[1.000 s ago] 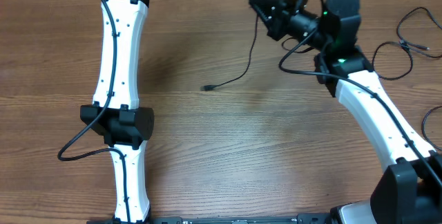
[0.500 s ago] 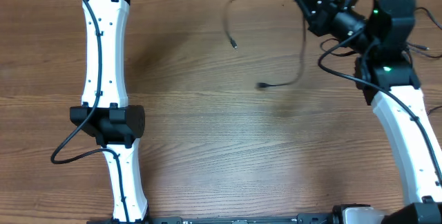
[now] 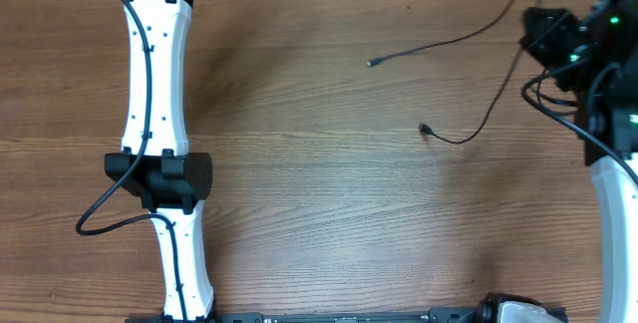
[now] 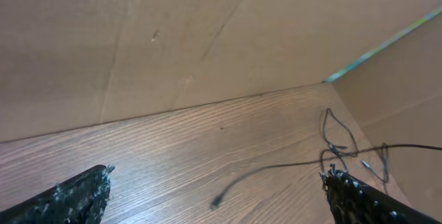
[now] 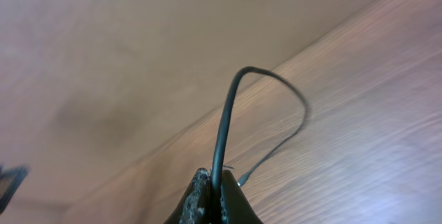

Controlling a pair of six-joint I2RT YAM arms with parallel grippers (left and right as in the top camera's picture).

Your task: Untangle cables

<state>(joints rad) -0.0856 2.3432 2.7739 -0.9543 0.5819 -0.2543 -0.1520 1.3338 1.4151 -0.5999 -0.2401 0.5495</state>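
Two robot arms are counted from overhead: the left arm [image 3: 150,64] and the right arm [image 3: 618,223]. One thin black cable is seen hanging from the right jaws by its middle: the upper end and the lower end dangle above the surface. Two free plugs are counted, the upper plug [image 3: 371,63] and the lower plug [image 3: 424,129]. One held cord [image 5: 224,127] is counted between the right jaws. One tangle [image 4: 338,148] is seen from the left wrist; its cords cannot be counted.

I find nothing readable from my station: no label, brand, number or sign anywhere (the green lights carry no characters either).
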